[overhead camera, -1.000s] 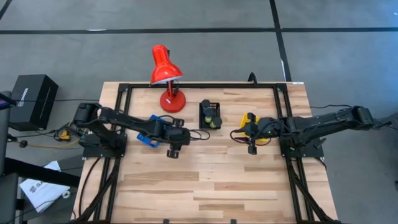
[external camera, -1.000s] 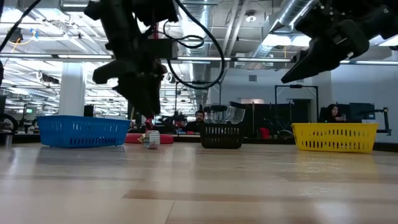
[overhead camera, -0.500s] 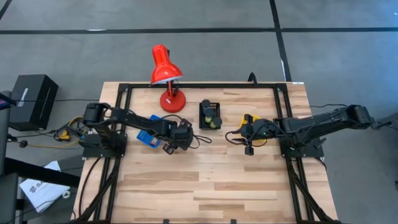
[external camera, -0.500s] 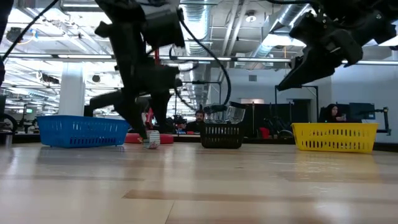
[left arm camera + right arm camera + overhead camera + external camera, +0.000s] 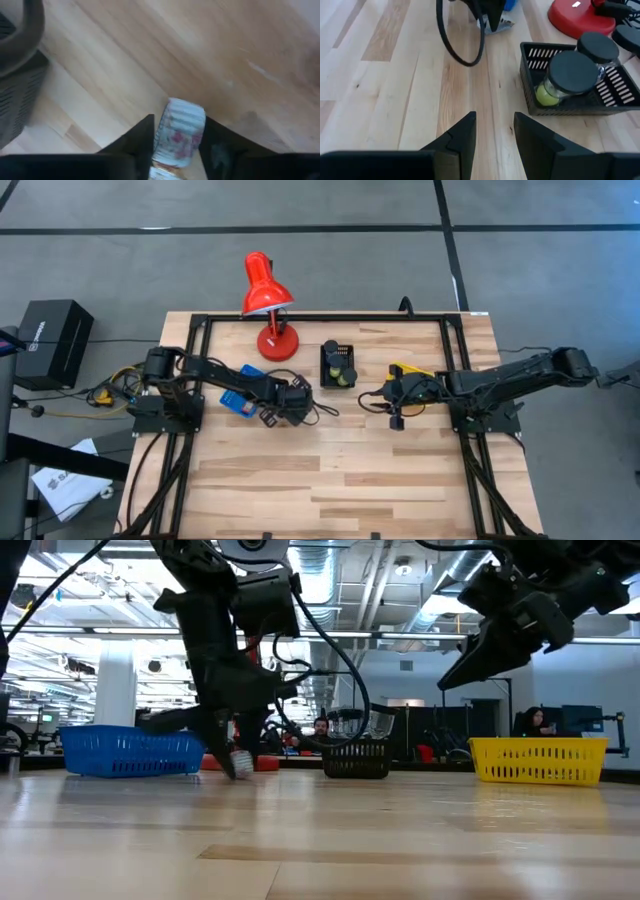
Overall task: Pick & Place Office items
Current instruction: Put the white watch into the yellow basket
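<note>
Left gripper (image 5: 176,145) down at table, fingers straddling small white ribbed tube with pink print (image 5: 180,134), not clamped. Centre tube, close squarely, lift straight. Right gripper (image 5: 494,131) open, empty, hovering near black mesh bin (image 5: 572,102).

Your left gripper (image 5: 176,145) has its two dark fingers (image 5: 137,142) spread to either side of a small white tube (image 5: 181,132) printed with a pink pattern. The tube lies on the light wooden table (image 5: 150,55), its ribbed end pointing away from the wrist. You cannot tell whether the fingers touch it. A black mesh bin (image 5: 20,97) sits at the frame's edge, with a dark cable (image 5: 30,30) curving above it.
</note>
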